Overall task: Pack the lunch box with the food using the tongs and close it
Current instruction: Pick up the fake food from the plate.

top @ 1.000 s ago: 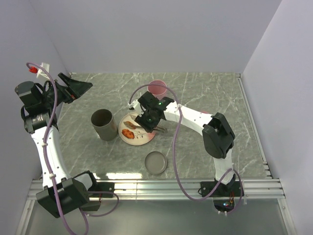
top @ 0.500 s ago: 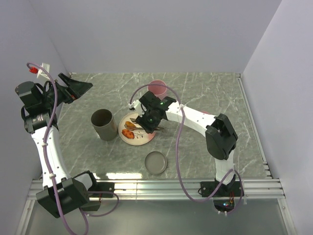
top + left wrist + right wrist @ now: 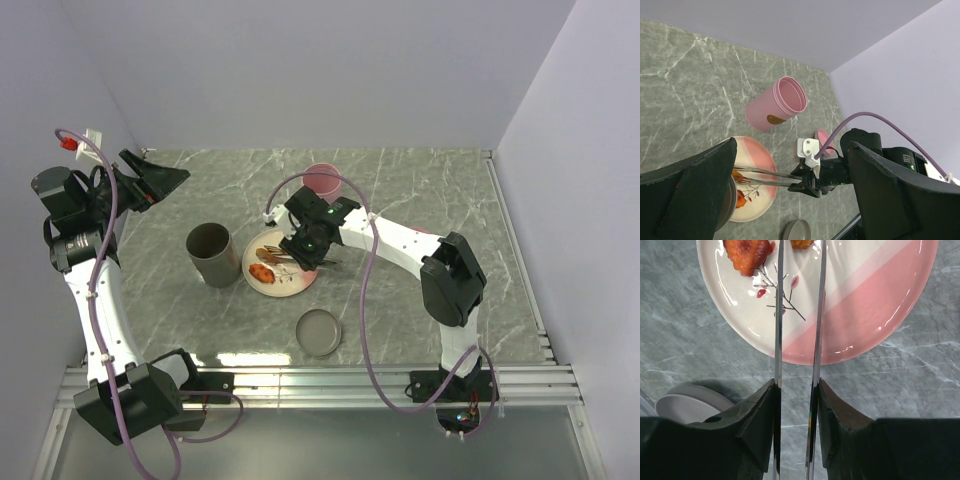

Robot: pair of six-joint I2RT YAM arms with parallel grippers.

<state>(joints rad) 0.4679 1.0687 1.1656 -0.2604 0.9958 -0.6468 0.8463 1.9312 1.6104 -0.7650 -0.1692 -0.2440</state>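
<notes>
My right gripper (image 3: 303, 250) (image 3: 796, 385) is shut on the silver tongs (image 3: 778, 330) (image 3: 771, 174), one finger pressing on the outside of each arm. The tongs reach out low over the pink-and-white plate (image 3: 296, 285) (image 3: 875, 310). One orange-brown chunk of food (image 3: 802, 243) lies between the tong arms at the top edge of the right wrist view. Another chunk (image 3: 746, 253) (image 3: 260, 271) lies just left of them. The grey round lunch box (image 3: 212, 254) stands open left of the plate. Its grey lid (image 3: 319, 332) (image 3: 687, 403) lies flat in front. My left gripper (image 3: 152, 180) (image 3: 792, 145) hangs open and empty, high at the far left.
A pink cup (image 3: 322, 180) (image 3: 775, 102) stands behind the plate, with a small pink lid (image 3: 825, 140) beside my right arm. Walls close the table at the back and both sides. A metal rail (image 3: 320, 380) runs along the near edge.
My right gripper has shifted slightly back to the right with the tongs. The left arm has not moved.
</notes>
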